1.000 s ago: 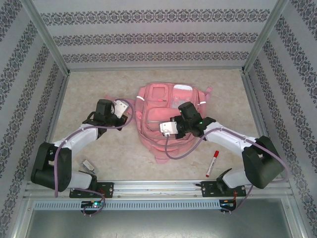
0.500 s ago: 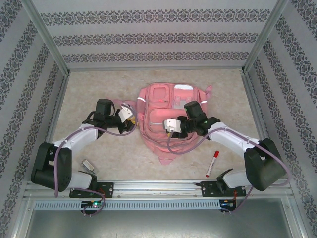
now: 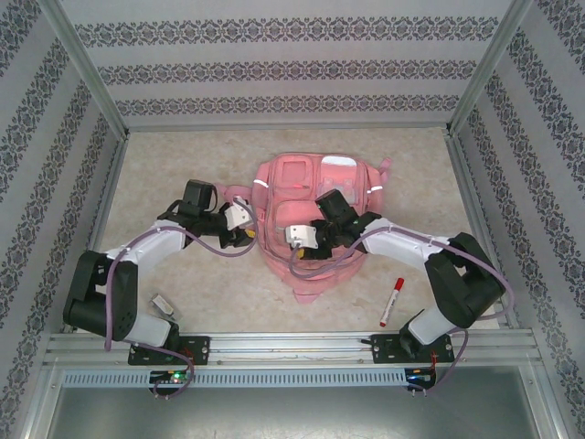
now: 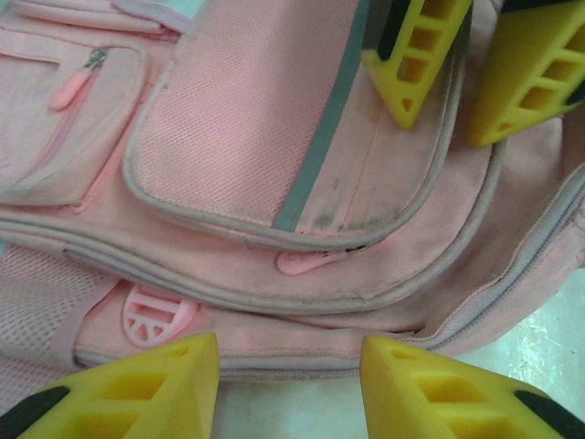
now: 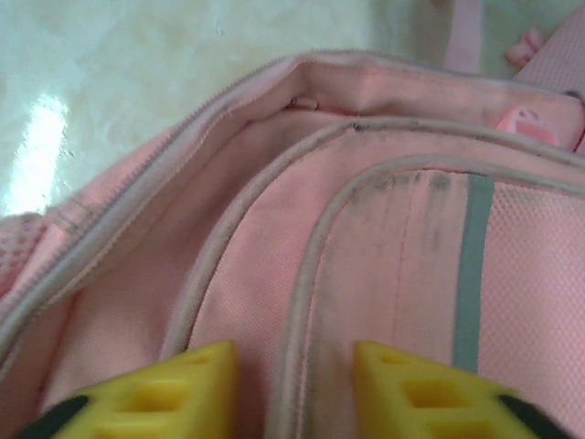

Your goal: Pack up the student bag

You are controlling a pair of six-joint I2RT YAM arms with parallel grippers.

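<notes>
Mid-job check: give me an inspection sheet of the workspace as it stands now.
Surface: beige marbled tabletop, no spills seen.
Job's things: large pink fabric backpack lying mid-table; one zip compartment appears open.
Clutter: red-and-white marker pen near the right arm's base; small grey object near the left base, too small to identify.
Grippers: left pincer open at the backpack's left edge; right pincer over the backpack, fingers astride a piped pocket edge, grip unclear.
Cables: purple cables loop along both arms, one across the backpack.
Surroundings: patterned wallpaper walls, aluminium frame rails.
</notes>
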